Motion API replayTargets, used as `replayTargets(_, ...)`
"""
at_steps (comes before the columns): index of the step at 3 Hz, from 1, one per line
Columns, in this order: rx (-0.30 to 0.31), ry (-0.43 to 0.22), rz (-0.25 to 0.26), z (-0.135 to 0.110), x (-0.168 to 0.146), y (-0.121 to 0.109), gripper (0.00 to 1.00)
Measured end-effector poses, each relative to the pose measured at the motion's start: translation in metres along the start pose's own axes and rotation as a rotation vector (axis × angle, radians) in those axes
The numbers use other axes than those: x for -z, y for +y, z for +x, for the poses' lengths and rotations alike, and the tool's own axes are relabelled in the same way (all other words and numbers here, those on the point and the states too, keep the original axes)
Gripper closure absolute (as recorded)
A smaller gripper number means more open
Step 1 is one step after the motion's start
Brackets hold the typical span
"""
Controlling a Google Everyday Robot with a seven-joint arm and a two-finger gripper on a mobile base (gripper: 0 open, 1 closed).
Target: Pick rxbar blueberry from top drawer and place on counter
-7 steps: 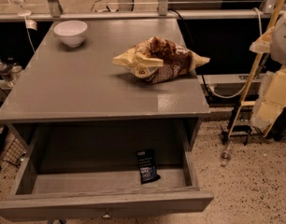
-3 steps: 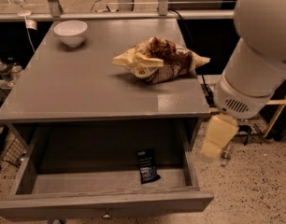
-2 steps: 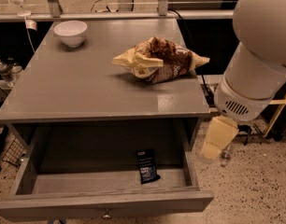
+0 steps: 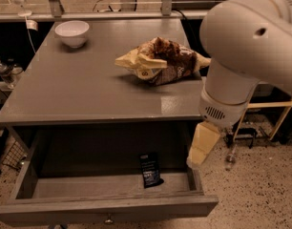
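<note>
Inside the open top drawer, near its front, the rxbar blueberry lies flat, long axis roughly front-to-back, below and inward of the gripper hovering over the drawer's side wall; grip state unreadable.

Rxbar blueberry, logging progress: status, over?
Gripper above right edge of open grey wooden top drawer. Small dark navy rxbar blueberry flat inside, ungrasped. Nothing covering it.

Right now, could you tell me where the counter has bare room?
The counter is bare along its front and left, between the white bowl at back left and the snack bag right of centre. Crowded only around the bag. The gripper hangs beside the top drawer's right end.
</note>
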State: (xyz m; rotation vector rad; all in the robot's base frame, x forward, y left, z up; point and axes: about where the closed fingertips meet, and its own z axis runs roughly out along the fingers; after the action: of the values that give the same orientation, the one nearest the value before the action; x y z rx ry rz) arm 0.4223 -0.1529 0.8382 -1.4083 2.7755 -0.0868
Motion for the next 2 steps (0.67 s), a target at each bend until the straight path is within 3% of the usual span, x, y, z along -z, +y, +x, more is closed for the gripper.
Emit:
replayTargets(1,-0.112,0.050,-0.051,-0.034,-0.038,0.034,0.00)
replayTargets(2,-0.230,0.056,-0.052,-0.048,-0.050,0.052,0.00)
